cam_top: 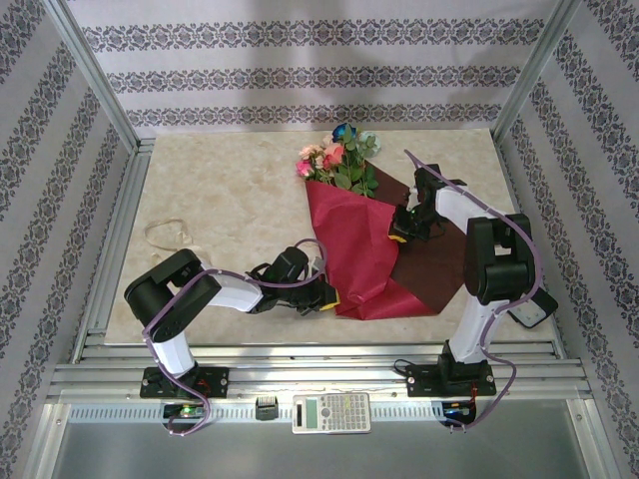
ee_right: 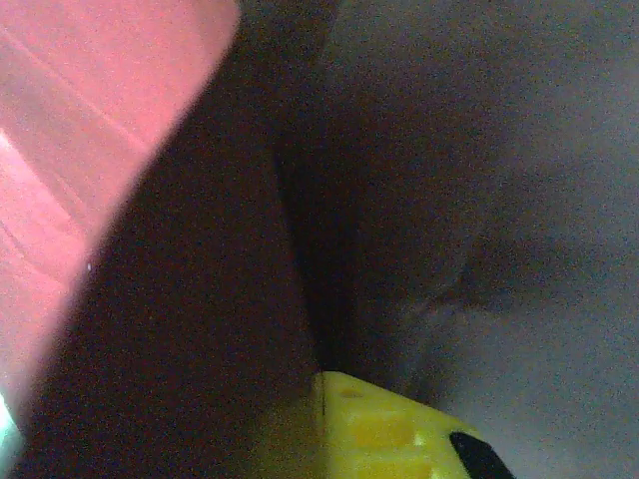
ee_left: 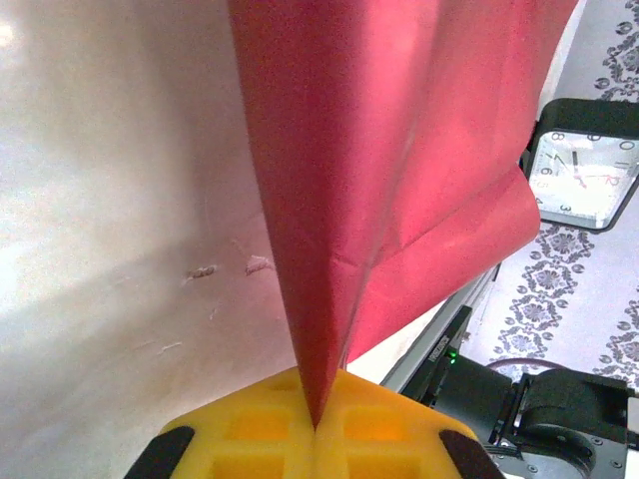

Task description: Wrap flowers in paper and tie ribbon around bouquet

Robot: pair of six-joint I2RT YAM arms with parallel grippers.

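Note:
The flowers (cam_top: 337,160), pink, peach and blue heads on green stems, lie at the back of the table on the paper (cam_top: 349,244). The paper's crimson face is folded over their stems, and its maroon underside (cam_top: 431,269) lies flat to the right. My left gripper (cam_top: 327,297) is at the paper's near left edge. In the left wrist view its yellow jaws (ee_left: 318,427) are shut on a pinched fold of the red paper (ee_left: 379,150). My right gripper (cam_top: 399,234) sits at the fold's right edge. In the dim right wrist view its jaws (ee_right: 321,399) stand together on the dark paper (ee_right: 200,329). The cream ribbon (cam_top: 168,232) lies looped at the left.
Aluminium rails (cam_top: 319,349) run along the near table edge, with a calculator (cam_top: 330,411) in front of them. A clock (ee_left: 584,165) stands beyond the table edge in the left wrist view. Frame posts and patterned walls close in the sides.

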